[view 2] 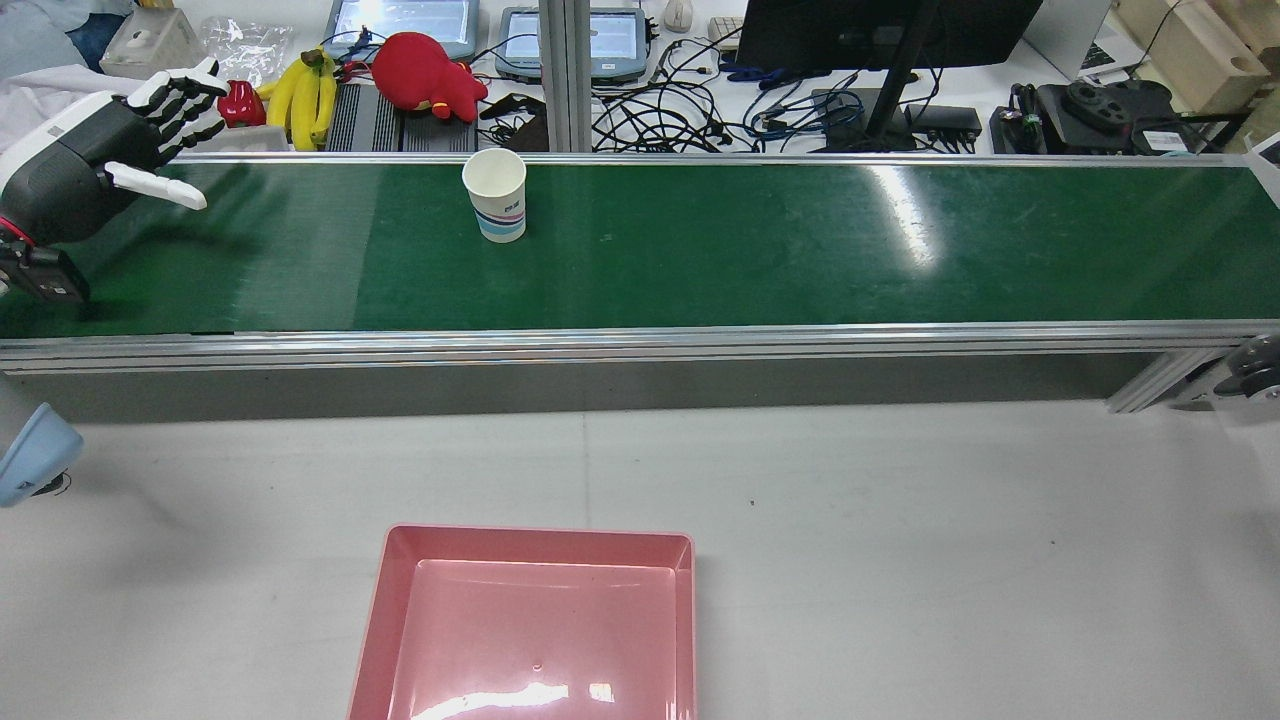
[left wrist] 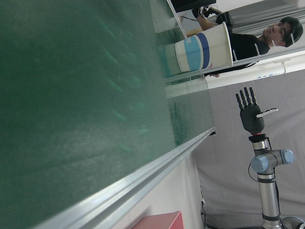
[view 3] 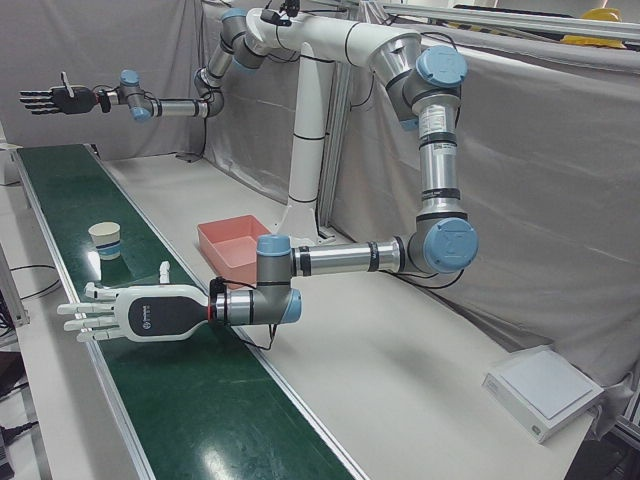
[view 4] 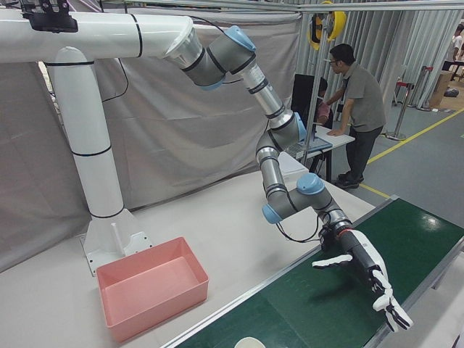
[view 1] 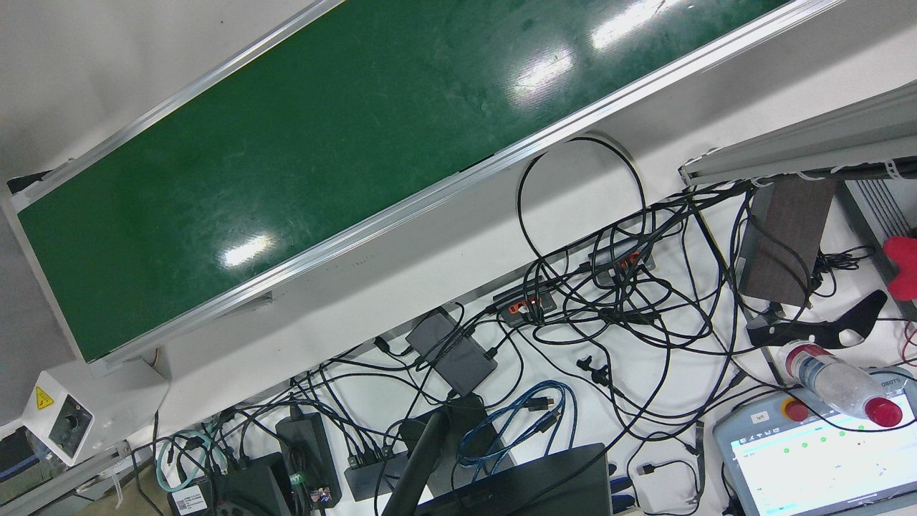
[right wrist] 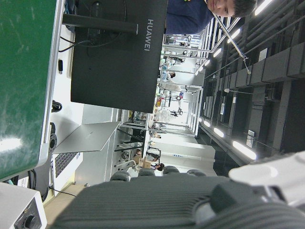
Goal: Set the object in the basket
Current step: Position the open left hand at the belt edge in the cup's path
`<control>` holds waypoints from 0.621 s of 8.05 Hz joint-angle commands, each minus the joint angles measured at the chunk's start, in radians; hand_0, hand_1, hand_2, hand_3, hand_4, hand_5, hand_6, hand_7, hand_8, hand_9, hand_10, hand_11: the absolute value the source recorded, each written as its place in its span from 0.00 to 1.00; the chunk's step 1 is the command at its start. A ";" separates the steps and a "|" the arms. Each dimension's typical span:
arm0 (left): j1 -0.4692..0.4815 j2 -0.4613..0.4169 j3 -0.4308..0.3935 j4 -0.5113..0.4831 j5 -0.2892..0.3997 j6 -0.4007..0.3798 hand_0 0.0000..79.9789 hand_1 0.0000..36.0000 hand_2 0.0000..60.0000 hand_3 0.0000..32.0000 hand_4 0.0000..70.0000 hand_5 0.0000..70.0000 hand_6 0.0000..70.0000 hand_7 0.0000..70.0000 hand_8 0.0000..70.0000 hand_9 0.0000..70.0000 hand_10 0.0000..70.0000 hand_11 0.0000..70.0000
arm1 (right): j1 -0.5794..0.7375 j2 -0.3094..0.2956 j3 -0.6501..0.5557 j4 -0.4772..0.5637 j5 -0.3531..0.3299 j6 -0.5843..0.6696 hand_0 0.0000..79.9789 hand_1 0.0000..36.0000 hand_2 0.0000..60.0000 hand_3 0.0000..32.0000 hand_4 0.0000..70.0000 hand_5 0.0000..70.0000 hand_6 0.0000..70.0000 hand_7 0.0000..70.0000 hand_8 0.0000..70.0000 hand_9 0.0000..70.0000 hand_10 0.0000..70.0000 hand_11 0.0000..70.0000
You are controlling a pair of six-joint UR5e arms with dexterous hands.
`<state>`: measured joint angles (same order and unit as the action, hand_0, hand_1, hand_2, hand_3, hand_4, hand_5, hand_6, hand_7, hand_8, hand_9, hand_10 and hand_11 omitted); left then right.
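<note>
Fingers [view 2: 185,95] of the left hand [view 2: 80,165] spread apart, gripping nothing, low over the green belt [view 2: 800,250]; the right hand [view 3: 50,100] hangs high at the far end, likewise splayed and empty. Between them, nearer the left hand but well apart from it, the paper cup [view 2: 495,195] stands upright on the belt. The pink basket [view 2: 540,535] sits on the white counter [view 2: 900,520]. Beyond the belt lie bananas [view 2: 300,95], a red plush toy [view 2: 425,75] and tangled cables [view 1: 609,301]. A monitor [right wrist: 119,52] reads HUAWEI
</note>
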<state>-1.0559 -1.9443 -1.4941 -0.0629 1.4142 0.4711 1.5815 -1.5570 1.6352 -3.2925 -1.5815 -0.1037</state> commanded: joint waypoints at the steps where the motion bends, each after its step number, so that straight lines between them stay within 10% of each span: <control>1: 0.002 0.002 -0.009 0.000 0.003 0.007 0.66 0.37 0.00 0.31 0.00 0.58 0.02 0.03 0.04 0.02 0.06 0.12 | 0.002 0.000 0.000 0.001 0.000 -0.001 0.00 0.00 0.00 0.00 0.00 0.00 0.00 0.00 0.00 0.00 0.00 0.00; 5: 0.004 0.004 -0.008 0.000 0.003 0.023 0.65 0.34 0.00 0.32 0.00 0.57 0.02 0.03 0.03 0.01 0.07 0.12 | 0.000 0.000 0.000 0.001 0.000 0.001 0.00 0.00 0.00 0.00 0.00 0.00 0.00 0.00 0.00 0.00 0.00 0.00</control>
<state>-1.0515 -1.9414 -1.5021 -0.0629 1.4174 0.4929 1.5817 -1.5570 1.6352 -3.2919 -1.5815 -0.1037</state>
